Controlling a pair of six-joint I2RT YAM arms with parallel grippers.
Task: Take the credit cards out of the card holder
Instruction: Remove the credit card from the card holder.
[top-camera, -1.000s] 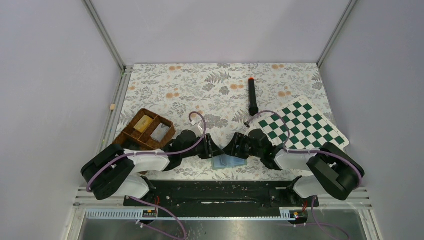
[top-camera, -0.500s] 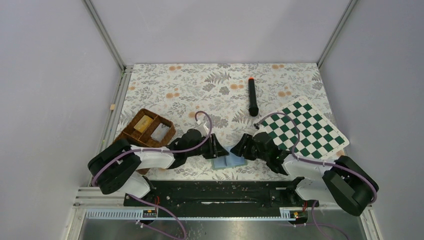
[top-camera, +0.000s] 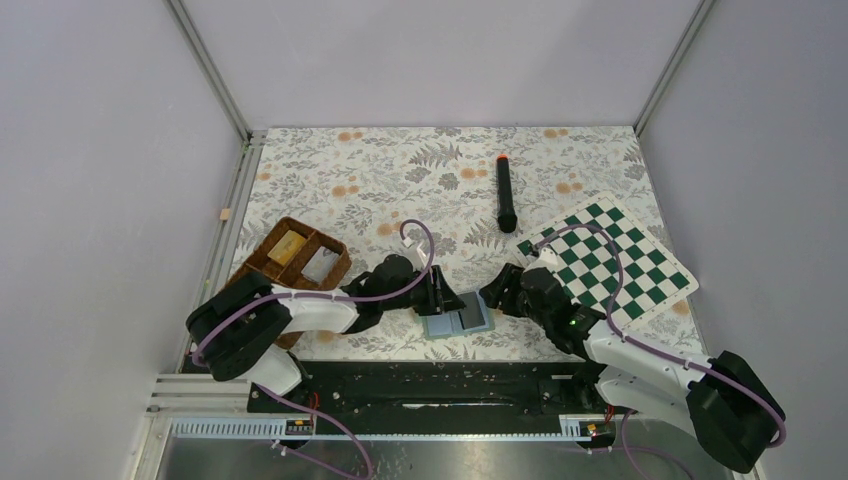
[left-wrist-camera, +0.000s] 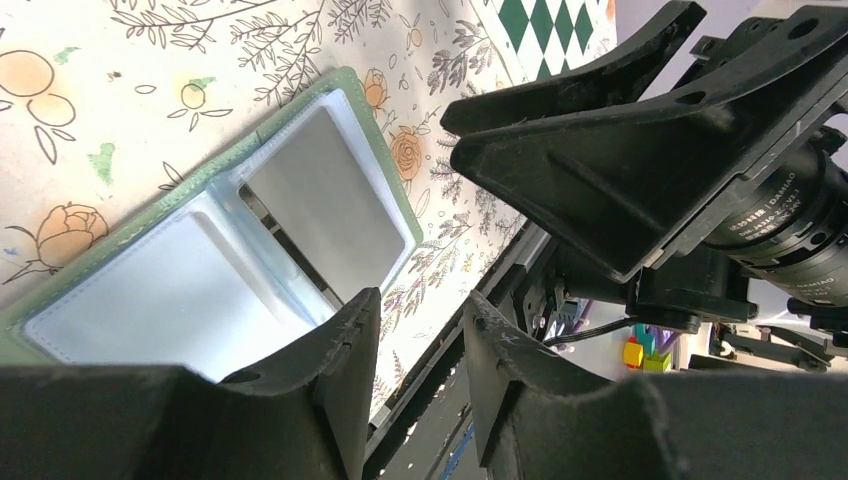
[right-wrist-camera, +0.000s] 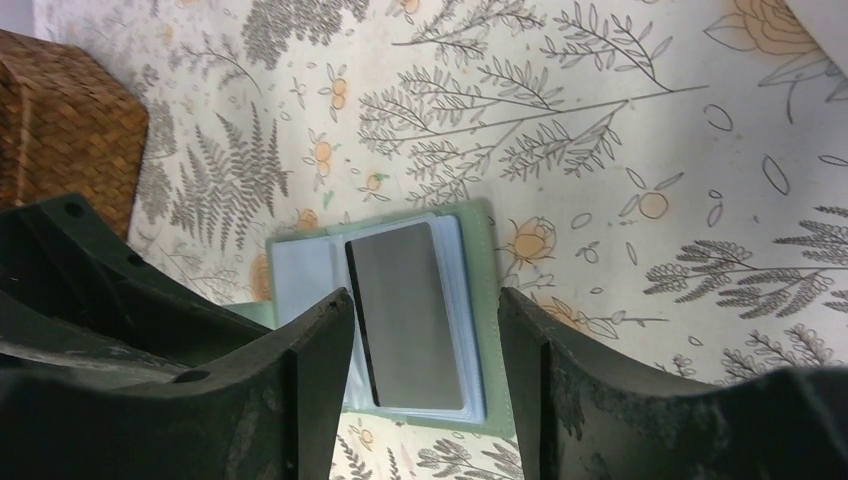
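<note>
The card holder (top-camera: 441, 325) lies open and flat on the table (top-camera: 400, 180), near the front edge, between my two arms. One grey credit card (right-wrist-camera: 410, 312) is at its right panel. I cannot tell if it sits in a clear pocket or just on top, or if more cards hide under it.

My left gripper (left-wrist-camera: 420, 320) is low by the left panel. Its jaws stand apart with nothing between them. One finger (left-wrist-camera: 345, 345) looks like it is on the pale panel, but I cannot tell if it really touches. My right gripper (right-wrist-camera: 425, 300) hangs beside the card, near the holder's right edge, holding nothing.

I think the job now is to grab that card. To do it well, I want the left finger to press the holder down so it does not slide or fold shut. Then I bring the right gripper down slowly and catch the card's loose edge. The card looks thin and slick, so I should pinch softly and slide it out sideways.
</note>
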